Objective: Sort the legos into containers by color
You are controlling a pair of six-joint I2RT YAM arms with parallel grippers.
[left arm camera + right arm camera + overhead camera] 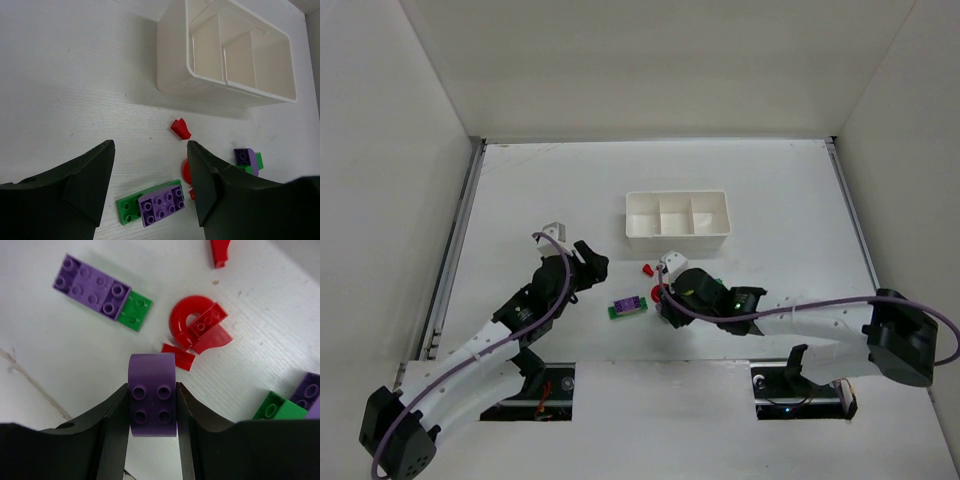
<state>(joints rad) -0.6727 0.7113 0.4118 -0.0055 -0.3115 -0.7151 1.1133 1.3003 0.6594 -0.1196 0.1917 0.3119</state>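
Note:
My right gripper [152, 401] is shut on a small purple brick [152, 392] and holds it just above the table; it shows in the top view [667, 300] near the loose legos. A purple brick on a green plate [95, 286] lies left of it, and a red arch piece [194, 322] lies ahead. My left gripper [150, 150] is open and empty above the purple-on-green piece [161, 204]; in the top view it [590, 264] sits left of the legos. The white three-compartment tray [676, 232] stands behind them, with nothing showing in its compartments.
A small red brick [180, 128] lies between the tray [172, 60] and my left gripper. A purple and green pair [247, 159] lies to the right. A green brick [277, 409] and a purple one [311, 389] sit by my right fingers. White walls enclose the table.

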